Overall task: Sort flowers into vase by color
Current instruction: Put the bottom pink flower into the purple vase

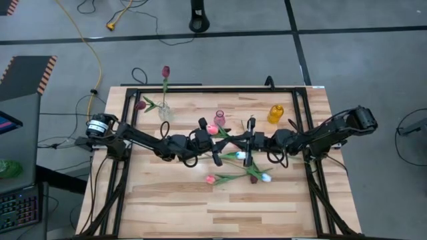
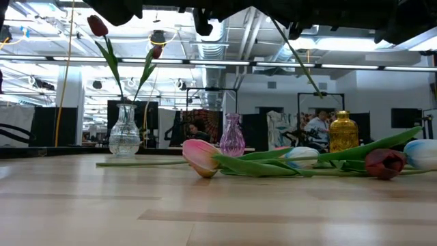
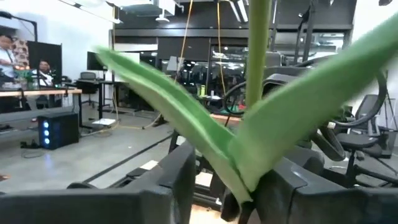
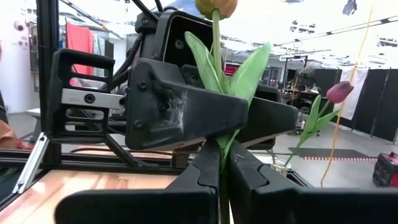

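I see both dark arms meet over the middle of my pale wood-plank worktop (image 1: 167,200), the right gripper (image 4: 221,177) with fingers pinched on the thin green stem of a pink tulip (image 1: 212,129), while the left gripper (image 3: 227,186) has fingers around the same stem, and I cannot tell whether they press it. Loose tulips (image 2: 202,156) lie toward the near edge; a clear glass vase (image 2: 125,131) near the far left corner holds dark red ones, beside ribbed pink (image 2: 232,136) and amber (image 2: 343,132) vases.

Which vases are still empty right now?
The pink vase and yellow vase are empty; only the clear vase holds flowers, two dark red tulips.
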Available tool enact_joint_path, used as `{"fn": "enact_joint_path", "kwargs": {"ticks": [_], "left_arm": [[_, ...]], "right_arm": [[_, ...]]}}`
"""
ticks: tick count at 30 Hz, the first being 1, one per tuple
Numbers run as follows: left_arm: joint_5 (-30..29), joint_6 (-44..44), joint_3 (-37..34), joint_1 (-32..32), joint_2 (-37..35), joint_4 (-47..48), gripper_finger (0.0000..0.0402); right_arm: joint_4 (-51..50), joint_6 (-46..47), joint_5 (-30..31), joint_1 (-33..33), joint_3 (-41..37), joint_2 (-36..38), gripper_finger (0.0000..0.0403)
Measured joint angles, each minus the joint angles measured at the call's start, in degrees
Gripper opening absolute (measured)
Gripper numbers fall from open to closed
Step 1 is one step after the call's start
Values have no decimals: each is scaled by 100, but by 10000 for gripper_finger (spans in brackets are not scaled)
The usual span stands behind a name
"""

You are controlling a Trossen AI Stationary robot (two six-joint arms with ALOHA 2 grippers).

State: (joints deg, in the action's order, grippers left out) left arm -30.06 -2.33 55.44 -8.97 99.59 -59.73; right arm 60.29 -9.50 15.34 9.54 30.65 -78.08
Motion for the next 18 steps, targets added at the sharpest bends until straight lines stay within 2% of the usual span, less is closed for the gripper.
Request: {"fn": "enact_joint_path", "kwargs": {"ticks": [10,14,18], "left_arm": [[10,0,0,0,0,-13,12],[59,-53,0,5,0,-19,6],[24,-68,0,15,0,-22,6]], "right_arm": [[-6,77,196,0,2,0,45],[-2,231,194,-50,2,0,61],[-42,407,205,-81,2,4,95]]}}
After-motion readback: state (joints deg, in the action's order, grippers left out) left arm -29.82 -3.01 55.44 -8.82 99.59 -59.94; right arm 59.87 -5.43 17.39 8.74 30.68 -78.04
